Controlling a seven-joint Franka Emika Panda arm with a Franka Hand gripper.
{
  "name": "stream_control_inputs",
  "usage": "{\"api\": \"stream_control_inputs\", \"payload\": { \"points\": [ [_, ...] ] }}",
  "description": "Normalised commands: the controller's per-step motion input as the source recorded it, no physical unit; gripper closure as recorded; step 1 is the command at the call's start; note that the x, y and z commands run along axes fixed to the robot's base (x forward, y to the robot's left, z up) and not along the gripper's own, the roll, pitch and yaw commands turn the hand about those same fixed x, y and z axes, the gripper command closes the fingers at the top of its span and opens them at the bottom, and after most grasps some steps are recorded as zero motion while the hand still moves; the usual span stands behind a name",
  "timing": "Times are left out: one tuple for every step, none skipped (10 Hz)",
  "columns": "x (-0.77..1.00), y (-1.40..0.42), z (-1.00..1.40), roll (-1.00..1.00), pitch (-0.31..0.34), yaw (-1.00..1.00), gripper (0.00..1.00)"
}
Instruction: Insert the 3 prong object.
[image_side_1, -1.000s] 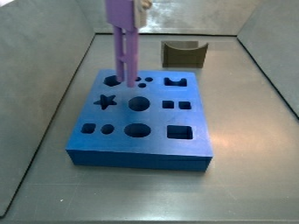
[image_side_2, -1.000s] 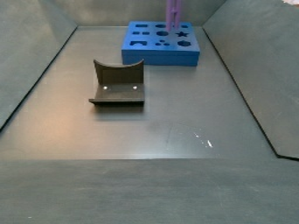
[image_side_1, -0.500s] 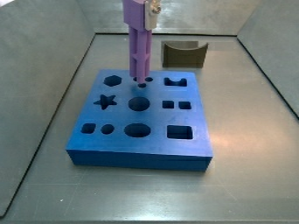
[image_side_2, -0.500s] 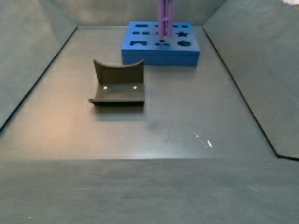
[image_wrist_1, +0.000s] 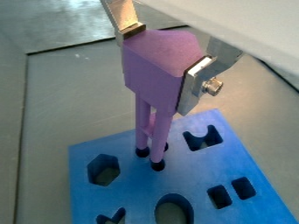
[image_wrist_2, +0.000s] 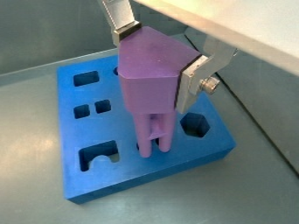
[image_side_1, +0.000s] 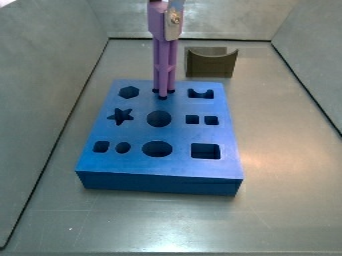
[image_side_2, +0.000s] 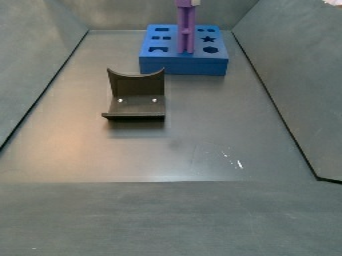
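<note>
Grey worktop (image_side_1: 274, 215), blue block (image_side_1: 160, 165): 3 prong object (image_side_1: 163, 60), grasped by hand (image_wrist_1: 163, 54), now lowered, prong tips just above holes; insertion judged not yet begun.

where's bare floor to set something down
Widest free patch: grey floor from the dark olive curved block toward the camera. Crowded at the blue plastic block, where the gripper holds the light-purple 3 prong object upright at its holes.
</note>
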Motion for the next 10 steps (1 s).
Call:
{"api": "stream_control_inputs", "payload": {
  "points": [
    [0.19,-0.09,-0.19,0.0,-0.016,-0.12,1.0],
    [0.0,-0.11,-0.17,0.0,-0.059,0.0,1.0],
    [-0.03,-0.03,-0.14,0.0,-0.091,0.0,1.0],
    [-0.22,0.0,-0.09,-0.03,-0.166,0.11,1.0],
    [-0.31,0.0,-0.03,-0.04,-0.21,0.16,1.0],
    [-0.25,-0.05,-0.04,-0.01,-0.191,0.15,1.0],
    [-0.25,-0.1,-0.05,0.0,-0.173,0.14,1.0],
    [-0.19,-0.13,-0.09,0.0,-0.166,0.13,1.0],
    [-0.04,-0.15,-0.15,0.0,-0.13,0.09,1.0],
    [0.0,-0.15,-0.21,0.0,-0.089,0.06,1.0]
  ]
}}
